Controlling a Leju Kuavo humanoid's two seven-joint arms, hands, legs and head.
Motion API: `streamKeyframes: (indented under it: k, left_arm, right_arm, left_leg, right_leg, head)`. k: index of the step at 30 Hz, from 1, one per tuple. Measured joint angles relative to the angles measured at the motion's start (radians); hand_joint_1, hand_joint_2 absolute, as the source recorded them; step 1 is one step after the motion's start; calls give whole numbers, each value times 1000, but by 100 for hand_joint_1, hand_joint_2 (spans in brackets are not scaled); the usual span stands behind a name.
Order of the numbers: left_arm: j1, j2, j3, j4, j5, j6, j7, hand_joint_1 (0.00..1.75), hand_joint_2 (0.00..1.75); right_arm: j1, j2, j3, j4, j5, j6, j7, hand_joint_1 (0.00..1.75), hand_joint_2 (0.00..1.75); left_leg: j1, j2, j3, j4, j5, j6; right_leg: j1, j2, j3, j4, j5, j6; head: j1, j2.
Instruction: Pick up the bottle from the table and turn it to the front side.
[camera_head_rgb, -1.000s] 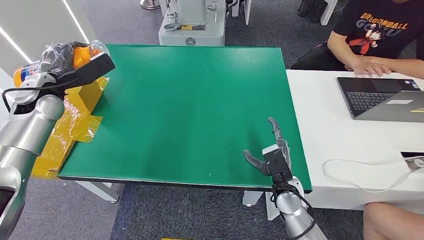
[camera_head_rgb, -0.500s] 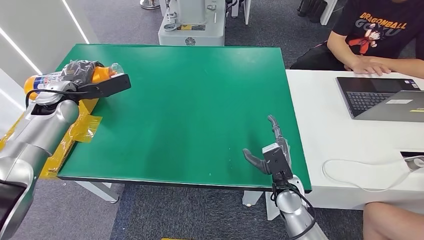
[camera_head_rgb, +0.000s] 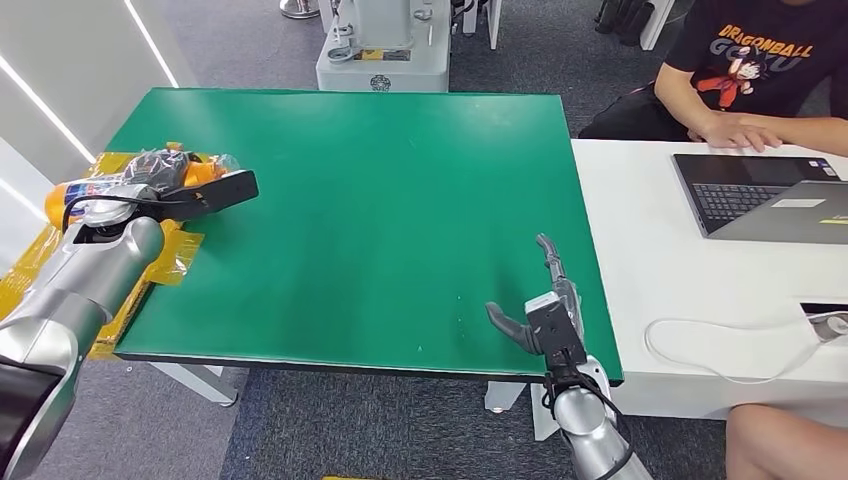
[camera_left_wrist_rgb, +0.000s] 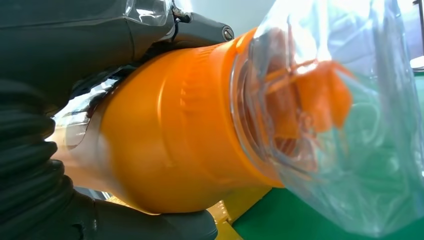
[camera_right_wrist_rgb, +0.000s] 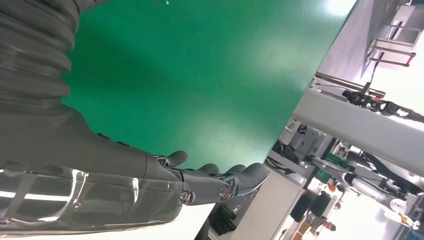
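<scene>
Orange bottle (camera_head_rgb: 150, 172) in clear wrap, lying sideways, gripped by left robot hand (camera_head_rgb: 185, 185)

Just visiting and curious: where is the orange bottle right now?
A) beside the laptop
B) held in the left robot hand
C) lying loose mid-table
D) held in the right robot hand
B: the left robot hand grips the bottle over the table's left edge; the right robot hand holds nothing.
</scene>
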Motion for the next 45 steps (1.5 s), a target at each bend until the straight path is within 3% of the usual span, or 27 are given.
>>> streamKeyframes:
  k: [7, 22, 45]
  left_arm:
    - [22, 26, 1, 26, -1, 37, -14, 175, 175]
    - [125, 53, 13, 29, -32, 122, -151, 175, 175]
    - [232, 0, 37, 58, -128, 167, -84, 175, 175]
  right_arm:
    - [11, -6, 0, -18, 2, 3, 3, 0, 175]
    - [5, -10, 0, -29, 3, 25, 9, 0, 175]
    - [-23, -9, 2, 0, -4, 30, -7, 0, 175]
  left_leg:
    - [0, 0, 0, 0, 0, 0]
    - [0, 0, 0, 0, 0, 0]
    - [0, 0, -1, 0, 0, 0]
  right_leg:
    - [0, 0, 0, 0, 0, 0]
    - [0, 0, 0, 0, 0, 0]
    - [0, -1, 0, 0, 0, 0]
  head:
    - [0, 0]
    - [0, 0]
    - [0, 0]
